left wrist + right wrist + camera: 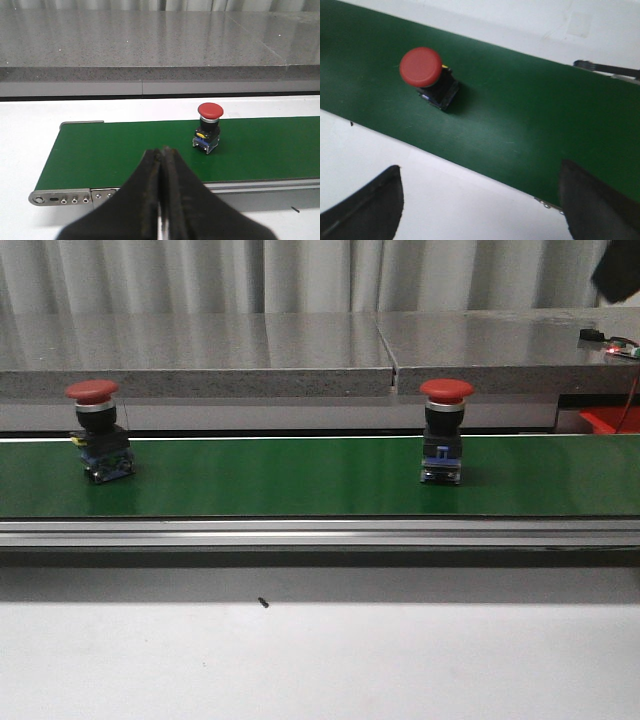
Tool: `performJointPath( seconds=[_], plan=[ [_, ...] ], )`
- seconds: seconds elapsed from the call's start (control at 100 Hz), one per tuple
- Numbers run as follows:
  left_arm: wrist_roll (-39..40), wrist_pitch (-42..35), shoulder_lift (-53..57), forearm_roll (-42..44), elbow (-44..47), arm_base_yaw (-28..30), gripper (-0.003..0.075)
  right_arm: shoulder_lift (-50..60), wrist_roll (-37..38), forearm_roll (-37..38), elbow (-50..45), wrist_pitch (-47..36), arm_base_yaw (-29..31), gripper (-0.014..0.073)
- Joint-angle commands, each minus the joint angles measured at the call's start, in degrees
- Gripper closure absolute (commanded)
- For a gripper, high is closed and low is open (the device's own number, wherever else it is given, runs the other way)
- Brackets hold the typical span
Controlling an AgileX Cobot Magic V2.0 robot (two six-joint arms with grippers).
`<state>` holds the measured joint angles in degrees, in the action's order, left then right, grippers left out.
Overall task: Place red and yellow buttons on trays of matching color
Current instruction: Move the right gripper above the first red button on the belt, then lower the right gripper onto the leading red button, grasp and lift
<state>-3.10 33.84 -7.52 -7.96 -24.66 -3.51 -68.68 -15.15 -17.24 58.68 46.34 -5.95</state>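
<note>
Two red mushroom-capped push buttons stood upright, caps skyward, on the green conveyor belt (300,480): one (97,430) at nine o'clock, another (444,430) toward three. The left gripper (161,190) had jaws pressed together, empty; the right gripper (480,200) hung spread wide.

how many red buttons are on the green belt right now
2. One red button stands near the belt's left end, the other red button right of centre. Both stand upright and well apart. No yellow ones show; more may lie outside the views.
</note>
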Motion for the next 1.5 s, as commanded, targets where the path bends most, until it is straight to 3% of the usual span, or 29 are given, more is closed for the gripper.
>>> performJointPath(
  seconds=[0.0, 0.27, 0.66, 0.76, 0.93, 1.0, 1.29, 1.49],
  plan=[
    [0.22, -4.09, -0.62, -0.84, -1.38, -0.36, 0.0741, -2.90, -0.35, -0.98, 2.78, -3.05, -1.68, -0.0031],
    [0.22, -4.09, -0.62, -0.84, -1.38, -0.36, 0.0741, -11.82, -0.35, -0.98, 5.41, -7.85, -6.77, -0.0031],
    [0.22, -4.09, -0.62, -0.84, -1.38, -0.36, 0.0741, -23.02, -0.35, 0.85, 14.03, -9.27, -7.24, -0.0025],
    [0.22, -4.09, -0.62, -0.84, -1.38, -0.36, 0.0741, -24.98, -0.15, 2.29, 15.32, -9.09, -7.24, 0.0053],
    [0.22, -4.09, -0.62, -0.84, -1.38, -0.36, 0.0741, -26.25, 0.74, 3.22, 15.90, -6.03, -6.58, 0.0297],
    [0.22, -4.09, -0.62, -0.84, -1.38, -0.36, 0.0741, -26.25, 0.74, 3.22, 16.31, -4.36, -6.50, 0.0353],
    [0.22, -4.09, -0.62, -0.84, -1.38, -0.36, 0.0741, -25.03, 0.74, 3.45, 24.36, 2.99, -3.79, 0.0361],
    [0.22, -4.09, -0.62, -0.84, -1.38, -0.36, 0.0741, -24.89, 0.74, 3.89, 31.42, 4.92, 5.75, 0.0361]
  ],
)
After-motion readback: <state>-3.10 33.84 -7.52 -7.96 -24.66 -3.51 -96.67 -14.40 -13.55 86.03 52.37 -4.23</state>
